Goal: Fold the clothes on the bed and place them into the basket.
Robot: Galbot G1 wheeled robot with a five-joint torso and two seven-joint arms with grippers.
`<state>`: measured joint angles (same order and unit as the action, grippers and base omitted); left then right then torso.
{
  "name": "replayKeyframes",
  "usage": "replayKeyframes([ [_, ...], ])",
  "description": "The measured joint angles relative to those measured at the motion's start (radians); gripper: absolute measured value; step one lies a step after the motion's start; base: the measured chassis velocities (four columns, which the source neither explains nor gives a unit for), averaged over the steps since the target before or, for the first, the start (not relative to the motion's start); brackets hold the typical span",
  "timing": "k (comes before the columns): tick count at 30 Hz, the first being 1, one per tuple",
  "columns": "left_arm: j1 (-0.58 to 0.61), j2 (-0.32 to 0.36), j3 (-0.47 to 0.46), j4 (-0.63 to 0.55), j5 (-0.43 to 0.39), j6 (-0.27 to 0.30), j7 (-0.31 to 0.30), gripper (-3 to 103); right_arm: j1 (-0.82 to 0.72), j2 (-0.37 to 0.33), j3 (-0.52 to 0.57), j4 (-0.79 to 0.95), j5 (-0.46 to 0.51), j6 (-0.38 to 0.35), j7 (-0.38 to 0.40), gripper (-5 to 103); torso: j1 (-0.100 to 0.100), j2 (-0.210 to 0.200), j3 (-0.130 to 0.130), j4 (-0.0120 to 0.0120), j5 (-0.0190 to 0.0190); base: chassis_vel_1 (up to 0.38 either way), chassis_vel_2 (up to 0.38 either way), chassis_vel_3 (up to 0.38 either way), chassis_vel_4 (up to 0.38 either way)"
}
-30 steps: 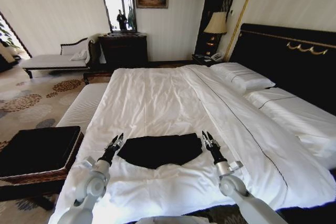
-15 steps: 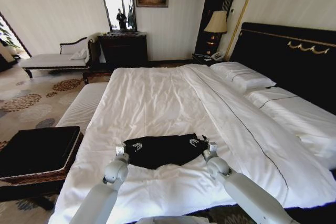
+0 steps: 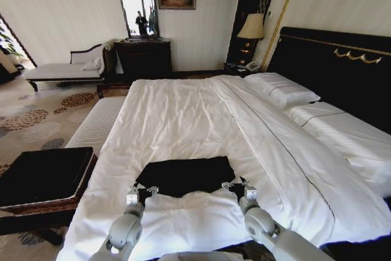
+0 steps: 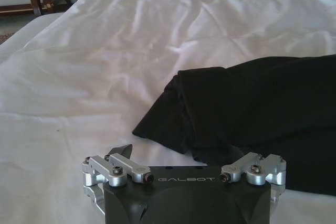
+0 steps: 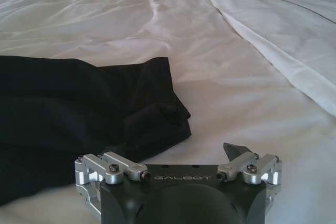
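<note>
T-shirt (image 3: 184, 175) folded, long axis across bed (image 3: 183, 114), both pincers (image 3: 141, 191) (image 3: 235, 186) spread.

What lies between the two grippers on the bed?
In the head view, the black T-shirt's near edge and rumpled white duvet lie between left gripper and right gripper.
</note>
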<state>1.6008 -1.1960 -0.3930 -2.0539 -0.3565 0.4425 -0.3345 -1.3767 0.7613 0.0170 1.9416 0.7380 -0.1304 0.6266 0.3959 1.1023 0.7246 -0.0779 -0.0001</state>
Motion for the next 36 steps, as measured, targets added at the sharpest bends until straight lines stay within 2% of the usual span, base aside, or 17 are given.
replayKeyframes([
  [2, 0.008, 0.016, -0.032, -0.031, -0.03, 0.005, -0.001, 100, -0.008, -0.022, 0.03, 0.02, 0.0, 0.007, 0.003, 100, 0.0, 0.0, 0.0, 0.0003, 0.0001, 0.0, 0.0, 0.0, 0.0],
  [4, -0.021, 0.017, -0.06, -0.061, -0.11, -0.014, 0.008, 100, 0.008, -0.022, 0.073, 0.026, 0.012, 0.034, -0.018, 100, 0.0, 0.0, 0.0, 0.0001, 0.0, 0.0, 0.0, 0.0, 0.0],
  [5, -0.021, 0.017, -0.06, -0.061, -0.11, -0.014, 0.008, 100, 0.008, -0.022, 0.073, 0.026, 0.012, 0.034, -0.018, 100, 0.0, 0.0, 0.0, 0.0001, 0.0, 0.0, 0.0, 0.0, 0.0],
  [6, -0.05, 0.012, -0.063, -0.07, -0.162, -0.023, 0.013, 100, 0.029, -0.01, 0.09, 0.017, 0.014, 0.057, -0.044, 100, 0.0, 0.0, 0.0, -0.0001, 0.0002, 0.0, 0.0, 0.0, 0.0],
  [8, -0.096, -0.005, -0.048, -0.053, -0.191, -0.032, 0.023, 100, 0.067, 0.013, 0.094, -0.017, 0.005, 0.088, -0.083, 100, 0.0, 0.0, 0.0, 0.0001, 0.0002, 0.0, 0.0, 0.0, 0.0],
  [10, -0.117, -0.019, -0.028, -0.03, -0.177, -0.039, 0.033, 100, 0.092, 0.03, 0.086, -0.046, -0.008, 0.103, -0.104, 100, 0.0, 0.0, 0.0, 0.0, 0.0004, 0.0, 0.0, 0.0, 0.0],
  [14, -0.139, -0.081, 0.078, 0.113, 0.006, -0.082, 0.084, 100, 0.147, 0.086, 0.023, -0.168, -0.05, 0.12, -0.136, 100, 0.0, 0.0, 0.0, 0.0002, 0.0001, 0.0, 0.0, 0.0, 0.0],
  [15, -0.139, -0.081, 0.078, 0.113, 0.006, -0.082, 0.084, 100, 0.147, 0.086, 0.023, -0.168, -0.05, 0.12, -0.136, 100, 0.0, 0.0, 0.0, 0.0002, 0.0001, 0.0, 0.0, 0.0, 0.0],
  [17, -0.115, -0.084, 0.087, 0.143, 0.067, -0.098, 0.089, 100, 0.14, 0.089, 0.018, -0.189, -0.057, 0.119, -0.135, 100, 0.0, 0.0, 0.0, 0.0001, 0.0002, 0.0, 0.0, 0.0, 0.0],
  [21, -0.087, -0.06, 0.043, 0.162, 0.12, -0.129, 0.092, 100, 0.11, 0.079, 0.032, -0.195, -0.063, 0.117, -0.126, 100, 0.0, 0.0, 0.0, -0.0001, 0.0001, 0.0, 0.0, 0.0, 0.0],
  [24, -0.086, -0.044, -0.012, 0.168, 0.112, -0.147, 0.091, 100, 0.096, 0.072, 0.046, -0.195, -0.068, 0.118, -0.119, 100, 0.0, 0.0, 0.0, -0.0002, -0.0004, 0.0, 0.0, 0.0, 0.0],
  [29, -0.105, -0.018, -0.14, 0.155, 0.028, -0.153, 0.082, 100, 0.087, 0.067, 0.061, -0.221, -0.1, 0.15, -0.114, 100, 0.0, 0.0, 0.0, 0.0002, 0.0001, 0.0, 0.0, 0.0, 0.0],
  [36, -0.098, -0.022, -0.188, 0.085, -0.052, -0.143, 0.079, 100, 0.098, 0.073, 0.078, -0.224, -0.063, 0.198, -0.139, 100, 0.0, 0.0, 0.0, 0.0001, 0.0002, 0.0, 0.0, 0.0, 0.0],
])
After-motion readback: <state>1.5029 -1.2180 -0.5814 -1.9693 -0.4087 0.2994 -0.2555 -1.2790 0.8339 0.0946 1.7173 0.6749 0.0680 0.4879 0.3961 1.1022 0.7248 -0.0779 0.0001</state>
